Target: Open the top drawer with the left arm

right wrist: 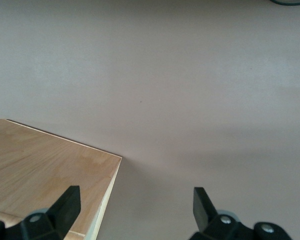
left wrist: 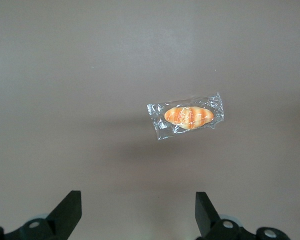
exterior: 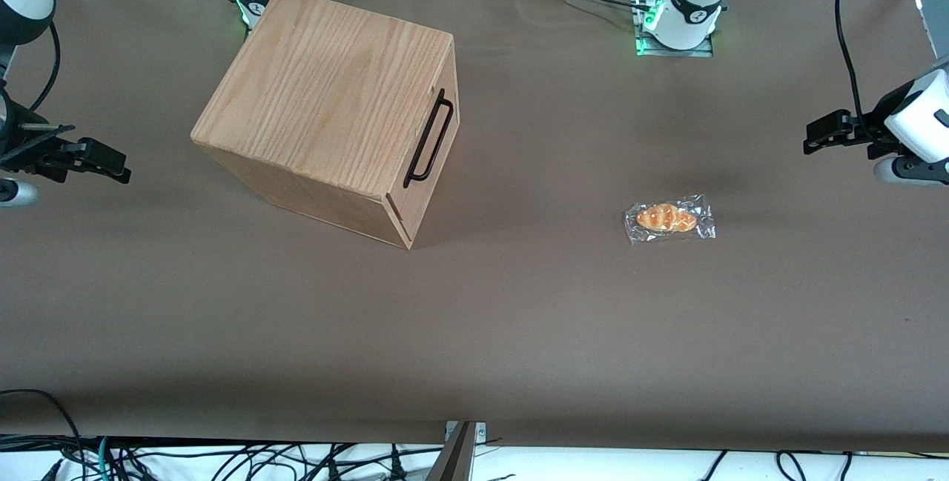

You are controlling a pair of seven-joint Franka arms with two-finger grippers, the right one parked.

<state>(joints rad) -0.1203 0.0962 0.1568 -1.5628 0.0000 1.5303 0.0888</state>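
The oak-grain box (exterior: 326,103) stands toward the parked arm's end of the table. Its top drawer (exterior: 443,144) faces the working arm's end and sits flush with the box, shut. A long black bar handle (exterior: 428,138) runs along the drawer's front panel. The left arm (exterior: 919,121) hovers over the working arm's end of the table, well apart from the box. Its gripper (exterior: 815,136) (left wrist: 137,200) is open, with only bare table between the fingers (left wrist: 70,207).
A wrapped bread roll (exterior: 669,219) (left wrist: 187,116) lies on the brown table (exterior: 519,303), between the box and the gripper and nearer to the front camera than the gripper. The left arm's base (exterior: 678,18) stands at the table's back edge. Cables hang along the front edge.
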